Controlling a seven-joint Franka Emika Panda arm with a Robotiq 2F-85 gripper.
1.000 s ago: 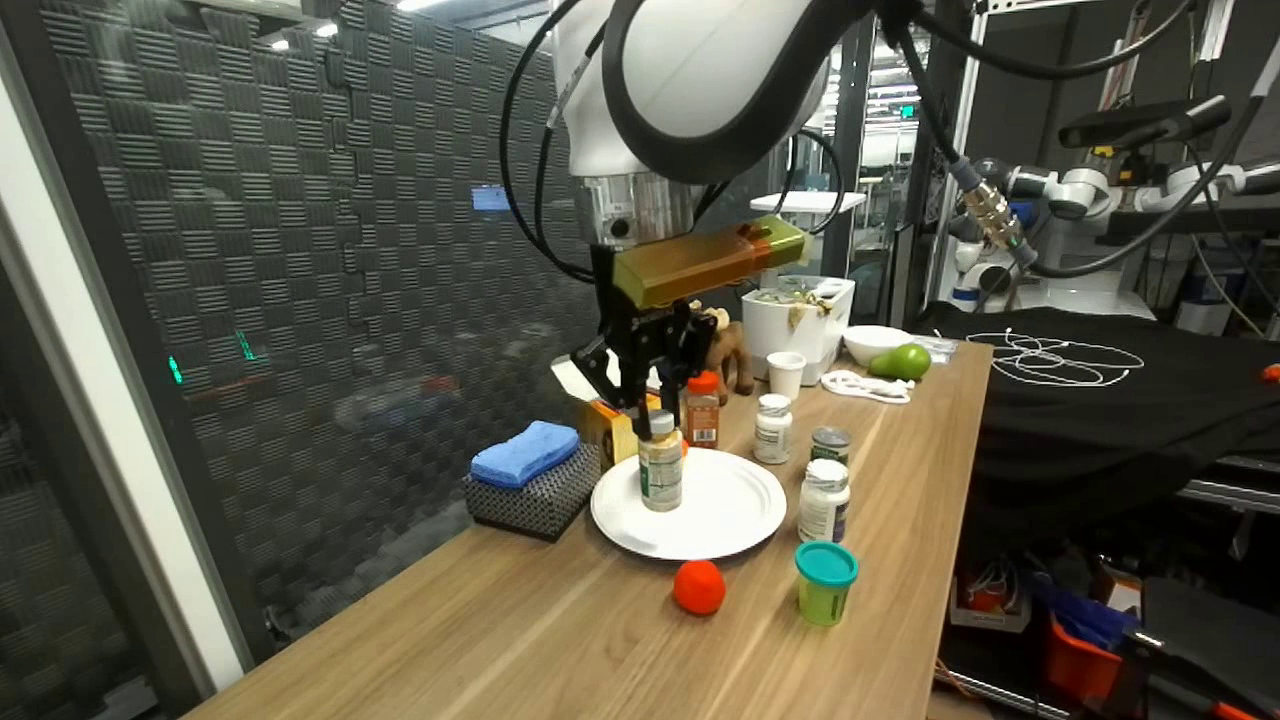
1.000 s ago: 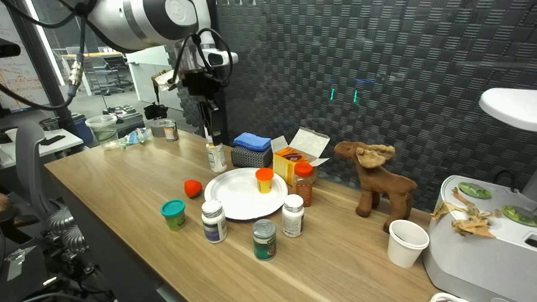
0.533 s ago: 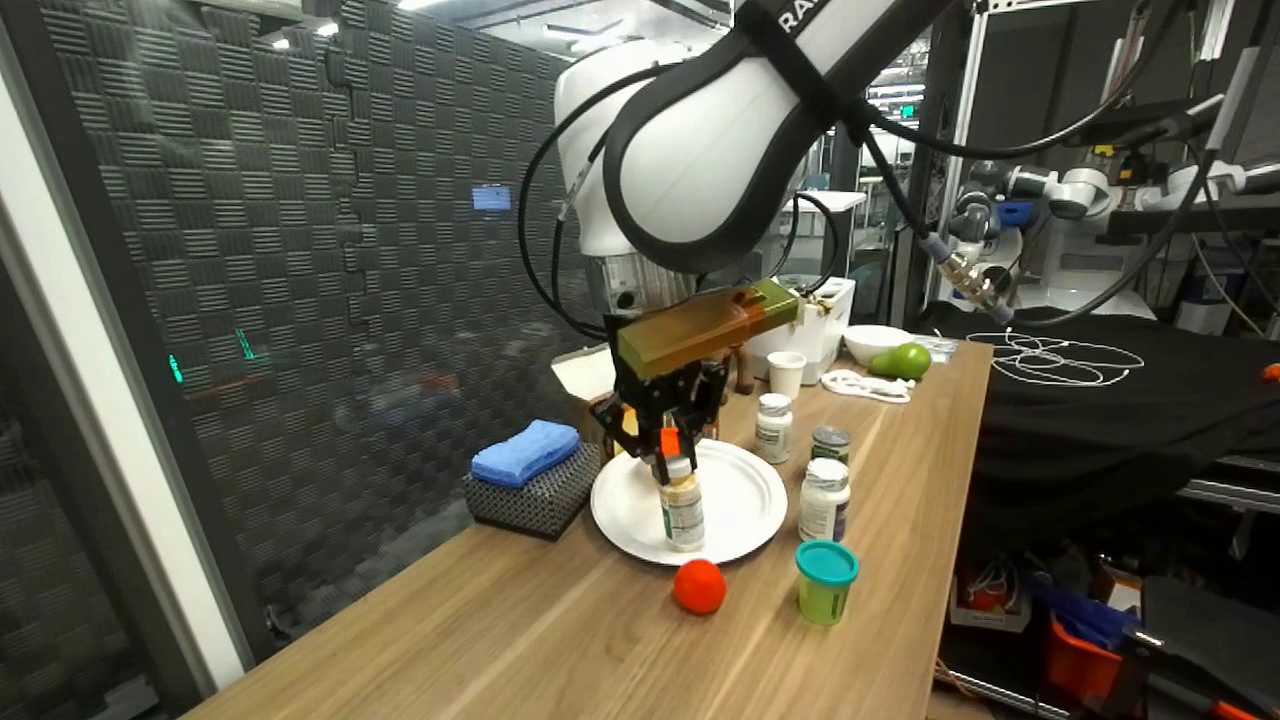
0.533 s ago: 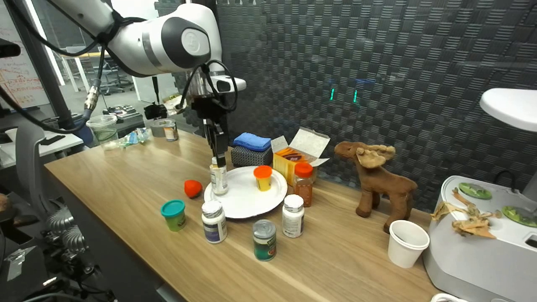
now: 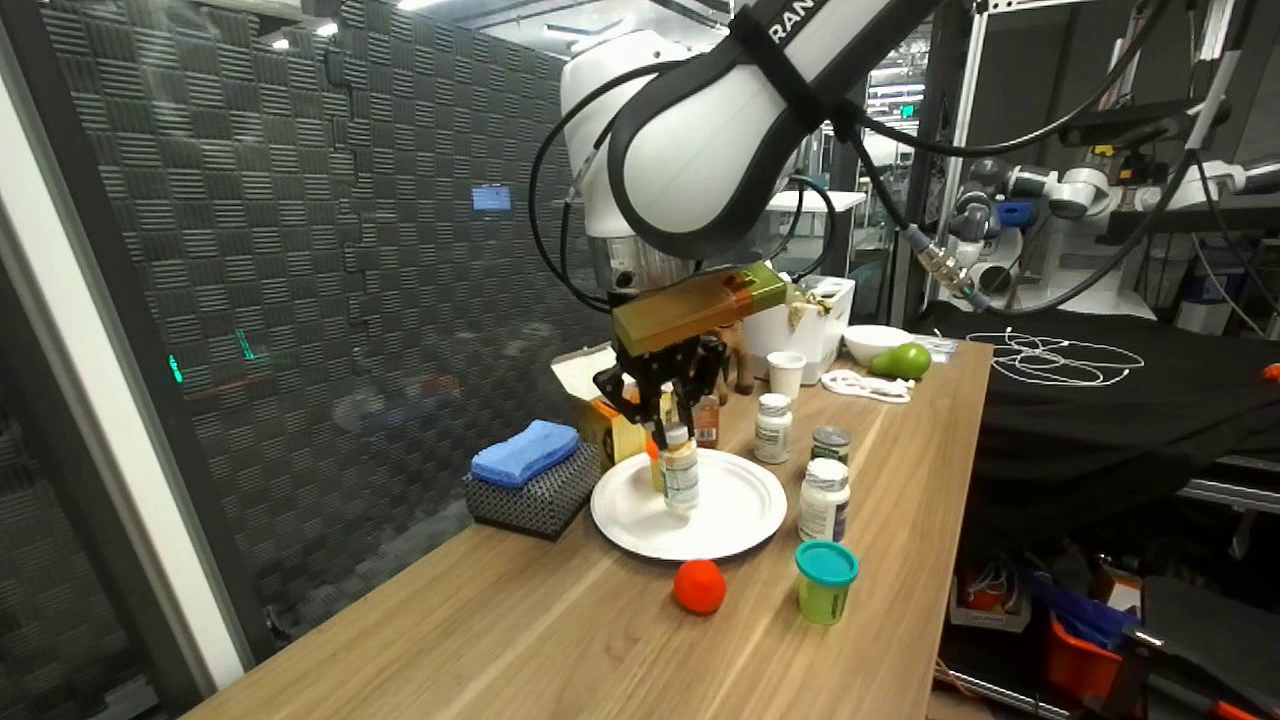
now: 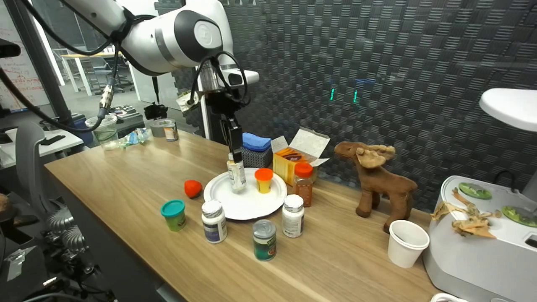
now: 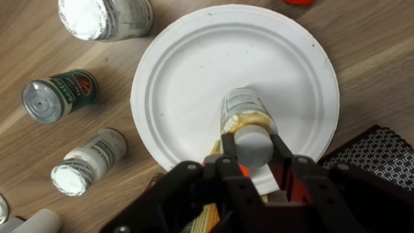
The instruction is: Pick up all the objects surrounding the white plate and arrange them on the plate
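Observation:
My gripper [image 7: 252, 139] is shut on the cap of a white-capped bottle [image 6: 237, 178], one finger on each side. The bottle is slightly tilted and over the white plate [image 6: 247, 209]; whether its base touches cannot be told. On the plate stands a yellow cup with an orange lid [image 6: 264, 184], largely hidden behind my gripper in the wrist view. Around the plate are an orange-capped bottle [image 6: 303, 191], two white bottles [image 6: 214, 226] [image 6: 293, 220], a green can [image 6: 264, 245], a teal-lidded green cup [image 6: 173, 218] and a small red ball [image 6: 193, 188].
A blue cloth [image 5: 526, 453] lies on a dark patterned box [image 5: 545, 500] beside the plate. Behind it stands an open yellow carton [image 6: 287, 167]. A plush moose [image 6: 377, 180], white paper cups [image 6: 407, 243] and a white planter [image 6: 474, 251] are farther along the table.
The arm has lowered the held bottle and carried it inward over the plate, closer to the yellow cup, with a slight rise at the end. The other objects have stayed put.

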